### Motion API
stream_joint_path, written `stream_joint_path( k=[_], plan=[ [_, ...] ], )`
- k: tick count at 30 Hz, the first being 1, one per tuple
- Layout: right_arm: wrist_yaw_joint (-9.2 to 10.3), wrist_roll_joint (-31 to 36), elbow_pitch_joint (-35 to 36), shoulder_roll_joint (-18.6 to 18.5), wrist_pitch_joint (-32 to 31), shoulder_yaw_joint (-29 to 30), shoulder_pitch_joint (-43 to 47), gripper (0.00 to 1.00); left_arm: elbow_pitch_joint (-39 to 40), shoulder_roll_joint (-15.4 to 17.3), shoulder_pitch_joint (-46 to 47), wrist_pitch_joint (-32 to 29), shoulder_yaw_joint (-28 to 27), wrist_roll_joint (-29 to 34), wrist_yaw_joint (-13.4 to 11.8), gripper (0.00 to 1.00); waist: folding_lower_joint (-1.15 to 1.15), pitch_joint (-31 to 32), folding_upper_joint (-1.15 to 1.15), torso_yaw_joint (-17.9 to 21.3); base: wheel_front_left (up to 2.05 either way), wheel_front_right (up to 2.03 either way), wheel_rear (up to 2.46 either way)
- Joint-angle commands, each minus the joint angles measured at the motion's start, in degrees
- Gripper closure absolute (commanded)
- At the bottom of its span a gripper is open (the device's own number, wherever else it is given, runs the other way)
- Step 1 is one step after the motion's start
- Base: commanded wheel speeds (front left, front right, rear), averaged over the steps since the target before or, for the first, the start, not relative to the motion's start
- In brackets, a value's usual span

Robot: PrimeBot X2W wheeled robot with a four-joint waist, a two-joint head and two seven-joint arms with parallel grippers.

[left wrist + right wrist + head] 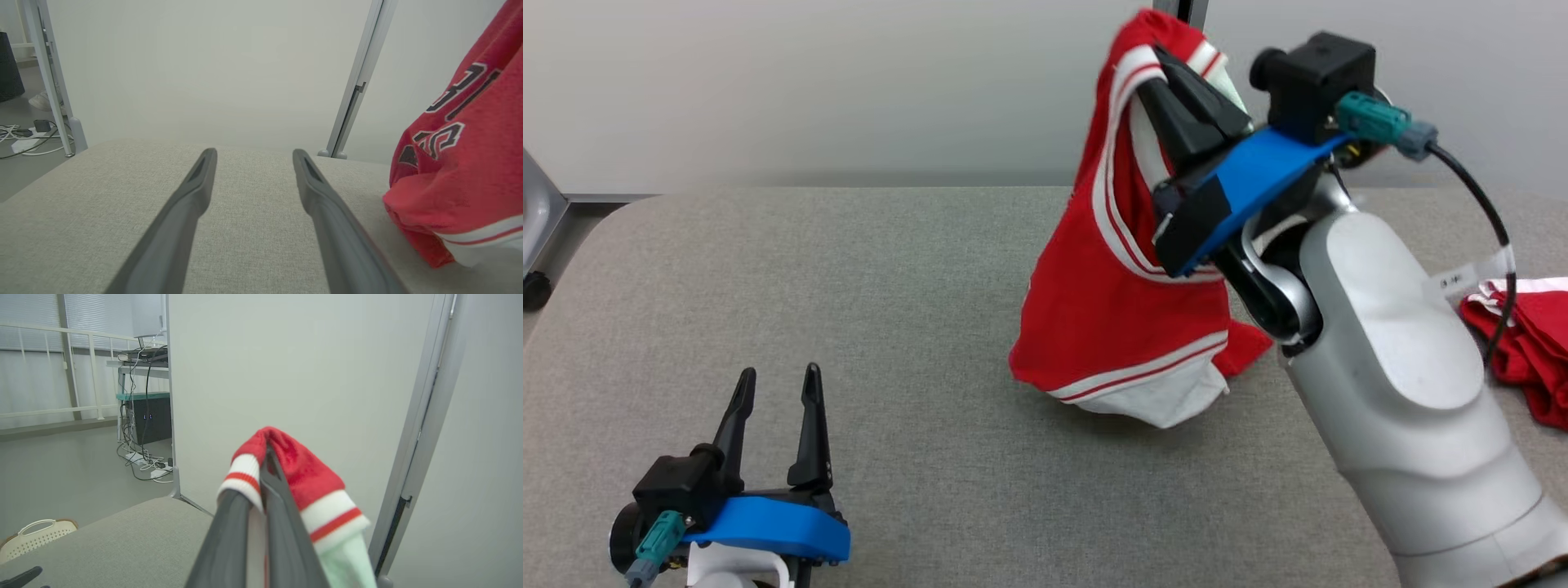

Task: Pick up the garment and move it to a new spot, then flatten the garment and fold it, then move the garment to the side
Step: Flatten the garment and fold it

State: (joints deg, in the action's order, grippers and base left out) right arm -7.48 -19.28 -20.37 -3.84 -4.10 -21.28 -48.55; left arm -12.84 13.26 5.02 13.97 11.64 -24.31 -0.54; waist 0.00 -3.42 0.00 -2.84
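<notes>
The red garment (pixel 1119 310) is held up over the grey tabletop (pixel 849 286) by the right gripper (pixel 1164 65). The two dark fingers of this gripper are pressed together, and a striped edge of the garment is clamped between them. In the right wrist view, red and white cloth is seen folded over the finger tips. The garment is hung from that high spot, so its long side is set up and down, with the top leaned a little toward the robot's right. The top end is pointed up at the pale wall (pixel 849 82) and the bottom end is pointed down. The bottom hem is marked with white and red stripes, and a white inside is shown below it. This hem is down at the tabletop, right of the middle, and looks to be touching it. Black letters (pixel 441 139) with white edges are seen on the red cloth in the left wrist view. The left gripper (pixel 778 374) is seen low at the near left of the tabletop, well apart from the garment. Its fingers are spread apart, are pointed away from the robot, and nothing is held between them. Another red and white cloth (pixel 1527 343) is laid at the right edge of the tabletop, beside the pale right forearm (pixel 1405 384).
</notes>
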Motion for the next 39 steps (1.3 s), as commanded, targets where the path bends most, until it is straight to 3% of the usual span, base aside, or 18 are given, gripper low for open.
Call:
stream_joint_path(
  k=[1, 6, 12, 19, 30, 31, 32, 39],
  plan=[
    [-0.03, -0.5, 1.1, -0.4, -0.4, -1.4, -2.5, 1.0, 0.3, 0.3, -0.2, 0.3, -0.1, -0.4, -0.2, 0.0, 0.0, 0.1, 0.0, 0.0, 0.0, 0.0, 0.0],
    [-0.02, -9.9, 5.2, -1.5, -3.7, -5.1, -9.8, 1.0, 0.7, 0.5, -1.3, 0.0, 0.1, -0.5, -0.3, 0.0, 0.0, 1.1, 0.0, -0.2, 0.0, 0.0, 0.0],
    [-0.02, -9.2, 4.5, -3.6, -7.9, -1.5, -11.0, 1.0, 1.7, 0.8, -1.9, -0.1, 0.3, -0.6, -0.7, 0.0, 0.0, 0.8, 0.0, -0.4, 0.0, 0.0, 0.0],
    [-0.03, -1.8, -7.8, -6.9, -9.9, 6.3, -4.8, 1.0, 2.0, 0.0, 0.6, -0.1, 1.6, -0.3, 0.1, 0.0, 0.0, -3.1, 0.0, -1.7, 0.0, 0.0, 0.0],
    [-0.03, 5.4, -29.0, -10.9, -0.3, 17.2, -8.3, 1.0, -0.4, -2.9, 7.7, 0.5, 6.8, 1.8, 3.2, 0.0, 0.0, -11.3, 0.0, -10.0, 0.0, 0.0, 0.0],
    [-0.03, 5.2, -30.4, -10.8, 0.2, 17.7, -8.8, 0.25, -0.5, -3.2, 8.3, 0.6, 6.9, 2.0, 3.4, 0.0, 0.0, -12.0, 0.0, -10.4, 0.0, 0.0, 0.0],
    [-0.03, 5.3, -31.9, -10.9, 0.5, 18.5, -9.5, 0.0, -0.6, -3.4, 8.8, 0.7, 7.1, 2.2, 3.5, 0.0, 0.0, -12.7, 0.0, -10.8, 0.0, 0.0, 0.0],
    [-0.03, 4.3, -39.7, -9.0, -2.1, 18.5, -9.7, 0.0, -2.0, -3.7, 9.8, 1.1, 6.3, 2.2, 3.4, 0.0, 0.0, -13.2, 0.0, -9.9, 0.0, 0.0, 0.0]
  ],
)
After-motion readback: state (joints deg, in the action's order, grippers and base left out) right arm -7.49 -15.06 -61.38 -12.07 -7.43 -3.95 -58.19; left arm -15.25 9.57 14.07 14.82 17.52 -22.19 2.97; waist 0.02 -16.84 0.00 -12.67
